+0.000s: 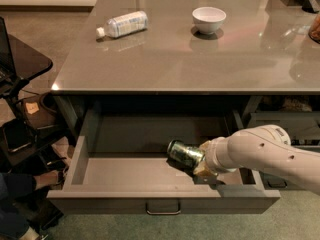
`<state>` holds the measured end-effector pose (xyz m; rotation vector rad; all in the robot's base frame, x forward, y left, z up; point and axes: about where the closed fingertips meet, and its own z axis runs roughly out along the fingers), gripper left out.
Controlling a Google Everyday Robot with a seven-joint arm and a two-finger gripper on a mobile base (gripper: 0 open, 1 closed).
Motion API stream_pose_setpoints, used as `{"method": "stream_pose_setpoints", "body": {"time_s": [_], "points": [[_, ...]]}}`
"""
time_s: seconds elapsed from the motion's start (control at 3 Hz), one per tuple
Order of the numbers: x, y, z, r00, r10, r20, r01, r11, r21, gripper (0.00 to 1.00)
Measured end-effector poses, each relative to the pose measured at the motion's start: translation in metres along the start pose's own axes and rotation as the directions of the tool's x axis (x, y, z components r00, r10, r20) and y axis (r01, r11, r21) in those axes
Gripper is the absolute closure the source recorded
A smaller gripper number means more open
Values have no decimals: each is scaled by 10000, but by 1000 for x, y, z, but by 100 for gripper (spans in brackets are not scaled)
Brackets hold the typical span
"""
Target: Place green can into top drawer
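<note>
The top drawer (pixel 125 176) is pulled wide open below the grey counter, its small metal bar handle (pixel 163 208) at the front centre. The green can (pixel 185 155) lies tilted on its side inside the drawer, right of centre, its silvery end facing left. My gripper (pixel 199 165) reaches in from the right on a white arm (pixel 265 151) and is opening at the can's right end. I cannot tell whether the can rests on the drawer floor.
On the counter (pixel 200 59) lie a clear plastic bottle with a white cap (pixel 122 24) and a white bowl (pixel 209 19). A dark side table with clutter (pixel 20 84) stands at left. Narrower grey drawers (pixel 285 121) sit at right.
</note>
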<state>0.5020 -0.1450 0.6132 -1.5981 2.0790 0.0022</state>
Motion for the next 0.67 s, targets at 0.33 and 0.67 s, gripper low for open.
{"method": "stream_pose_setpoints", "body": {"time_s": [0.33, 0.67], "points": [[0, 0, 0, 10000, 0, 0, 0, 10000, 0, 0], [0, 0, 0, 10000, 0, 0, 0, 10000, 0, 0]]}}
